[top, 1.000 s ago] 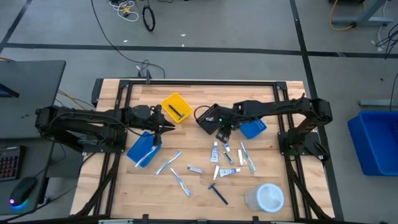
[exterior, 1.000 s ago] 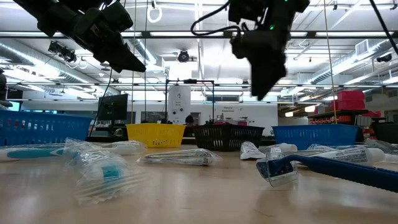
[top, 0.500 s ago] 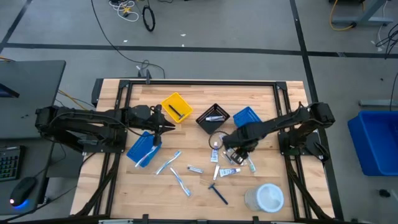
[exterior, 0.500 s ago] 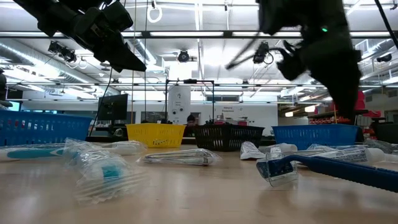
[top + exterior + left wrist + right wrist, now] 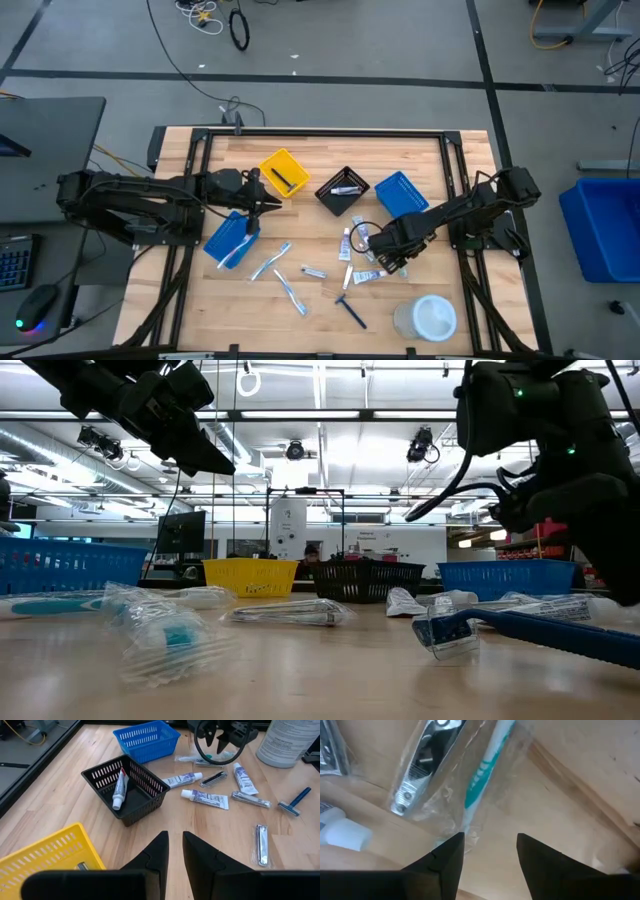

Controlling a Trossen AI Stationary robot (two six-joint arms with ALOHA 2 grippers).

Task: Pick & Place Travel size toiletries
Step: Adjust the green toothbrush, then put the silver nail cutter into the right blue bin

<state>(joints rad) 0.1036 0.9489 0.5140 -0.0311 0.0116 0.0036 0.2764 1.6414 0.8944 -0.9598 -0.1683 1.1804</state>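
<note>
Clear crinkled wrapping is what worries us most here: the right gripper (image 5: 378, 252) hangs low over the cluster of toiletries right of the table's middle, its fingers (image 5: 446, 855) spread apart and empty, with a wrapped toothbrush (image 5: 484, 767) and a wrapped nail clipper (image 5: 420, 765) lying just beyond them. We judge the toothbrush to be the target. The two packets lie side by side, their film possibly overlapping, so closing could snag both, or catch only loose film and let the brush slip free on lifting. A slightly offset descent might also nudge the nearby tubes (image 5: 204, 798) out of place. One tube (image 5: 117, 790) already lies in the black bin (image 5: 343, 190), with the yellow bin (image 5: 283, 172) to its left and a blue bin (image 5: 400, 193) to its right. The left gripper (image 5: 272, 206) waits above the table's left side, fingers nearly together, holding nothing.
</note>
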